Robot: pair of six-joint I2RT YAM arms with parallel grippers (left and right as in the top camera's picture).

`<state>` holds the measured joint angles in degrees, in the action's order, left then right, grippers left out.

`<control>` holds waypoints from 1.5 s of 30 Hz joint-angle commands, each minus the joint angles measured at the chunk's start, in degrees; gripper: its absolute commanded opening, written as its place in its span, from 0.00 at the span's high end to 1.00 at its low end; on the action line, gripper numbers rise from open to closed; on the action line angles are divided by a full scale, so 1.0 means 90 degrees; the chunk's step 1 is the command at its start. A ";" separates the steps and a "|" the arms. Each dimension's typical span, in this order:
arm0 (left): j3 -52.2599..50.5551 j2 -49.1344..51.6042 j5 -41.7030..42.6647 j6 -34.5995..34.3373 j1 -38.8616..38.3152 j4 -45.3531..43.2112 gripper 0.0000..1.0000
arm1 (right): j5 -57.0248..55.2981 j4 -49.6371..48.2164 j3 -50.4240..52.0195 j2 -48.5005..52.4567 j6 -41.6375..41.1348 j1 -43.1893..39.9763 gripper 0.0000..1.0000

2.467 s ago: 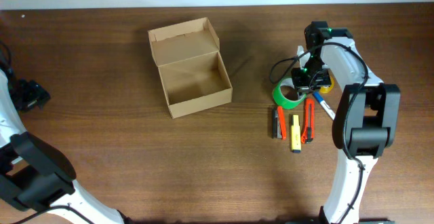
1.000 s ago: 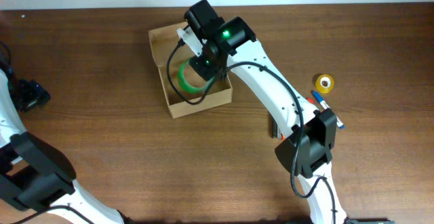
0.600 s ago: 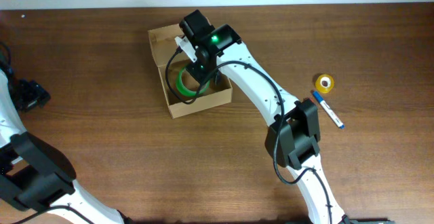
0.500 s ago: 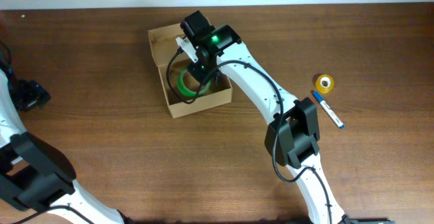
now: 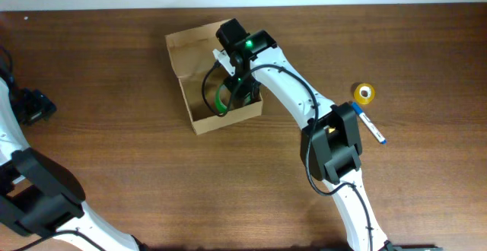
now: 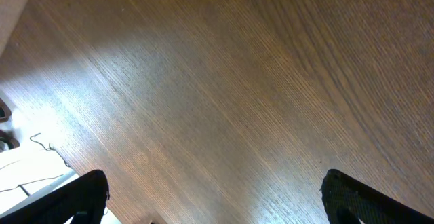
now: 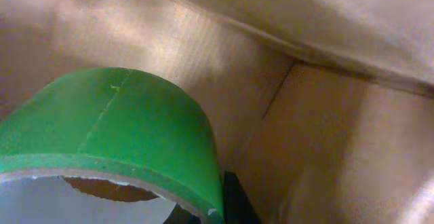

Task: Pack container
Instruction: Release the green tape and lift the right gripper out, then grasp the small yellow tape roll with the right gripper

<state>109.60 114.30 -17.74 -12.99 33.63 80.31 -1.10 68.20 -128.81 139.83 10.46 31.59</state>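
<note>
The container [image 5: 185, 91] is a tan cardboard box at the table's back middle, with its flap lid open toward the far side. My right gripper [image 5: 236, 93] reaches down inside it near the right wall, shut on the wall of a green tape roll [image 5: 222, 99]. In the right wrist view the green tape roll [image 7: 115, 136] fills the lower left, with the container's inner walls [image 7: 339, 129] close behind it and one dark finger [image 7: 236, 200] against the roll. My left gripper [image 5: 34, 106] rests at the far left edge, open over bare wood [image 6: 217, 102].
A small yellow tape roll [image 5: 365, 93] and a blue pen [image 5: 369, 125] lie on the table at the right. The right arm's upper link [image 5: 335, 144] covers the wood below them. The left arm [image 5: 30, 182] stays along the left edge.
My right gripper has carried the green roll from the right of the table into the box. The left arm has not moved.
</note>
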 commanded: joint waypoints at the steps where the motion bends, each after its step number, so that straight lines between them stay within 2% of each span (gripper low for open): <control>1: -0.0032 -0.0165 0.0024 0.0075 0.0034 0.0000 0.00 | -0.0124 0.0000 0.0187 0.0041 -0.0114 -0.0029 0.97; 5: -0.0032 -0.0165 0.0024 0.0075 0.0034 0.0000 0.00 | -0.0136 -0.0005 0.0214 0.0041 -0.0172 -0.0189 0.97; 6: -0.0032 -0.0165 0.0024 0.0075 0.0034 0.0000 0.00 | -0.0143 -0.0007 0.0214 0.0041 -0.0172 -0.0211 0.86; 7: -0.0032 -0.0165 0.0024 0.0075 0.0034 0.0000 0.00 | -0.0143 -0.0007 0.0214 0.0041 -0.0170 -0.0223 0.69; 8: -0.0032 -0.0165 0.0024 0.0075 0.0034 0.0000 0.00 | -0.0143 -0.0007 0.0214 0.0041 -0.0170 -0.0223 0.66; 18: -0.0032 -0.0165 0.0024 0.0075 0.0034 0.0000 0.00 | -0.0143 0.0034 0.0136 0.0002 -0.0172 -0.0221 0.65; 24: -0.0032 -0.0165 0.0024 0.0075 0.0034 0.0000 0.00 | -0.0194 0.0573 -0.1282 -0.0090 -0.0267 -0.0216 0.59; 27: -0.0032 -0.0165 0.0024 0.0075 0.0034 0.0000 0.00 | -0.0559 0.0787 -0.1445 -0.0527 -0.0267 -0.0216 0.55; 30: -0.0032 -0.0165 0.0024 0.0075 0.0034 0.0000 0.00 | -0.1088 0.0821 -0.1350 -0.1625 -0.0270 -0.0304 0.51; 32: -0.0032 -0.0165 0.0024 0.0075 0.0034 0.0000 0.00 | -0.1474 0.0716 -0.0879 -0.2684 -0.0272 -0.0556 0.50; 34: -0.0032 -0.0165 0.0024 0.0075 0.0034 0.0000 0.00 | -0.1885 0.0474 0.0267 -0.4070 -0.0321 -0.1003 0.48; 36: -0.0032 -0.0165 0.0024 0.0075 0.0034 0.0000 0.00 | -0.1945 0.0274 0.1625 -0.5476 -0.0602 -0.1814 0.46; 37: -0.0032 -0.0165 0.0024 0.0075 0.0034 0.0000 0.00 | -0.1698 0.0534 0.2183 -0.6016 -0.0891 -0.2470 0.46; 39: -0.0032 -0.0165 0.0024 0.0075 0.0034 0.0000 0.00 | -0.0357 0.1229 0.2795 -0.6280 -0.1100 -0.3687 0.46; 40: -0.0032 -0.0165 0.0024 0.0075 0.0034 0.0000 0.00 | 0.0075 0.1302 0.3130 -0.6263 -0.1103 -0.4112 0.42; 42: -0.0032 -0.0165 0.0024 0.0075 0.0034 0.0000 0.00 | 0.0226 0.0799 0.4257 -0.6166 -0.1297 -0.4874 0.39; 45: -0.0032 -0.0165 0.0024 0.0075 0.0034 0.0000 0.00 | 0.0221 -0.0192 0.5197 -0.5593 -0.1328 -0.5141 0.32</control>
<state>109.60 114.28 -17.74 -12.99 33.63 80.34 -1.41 68.55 -84.60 86.80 -0.27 -14.06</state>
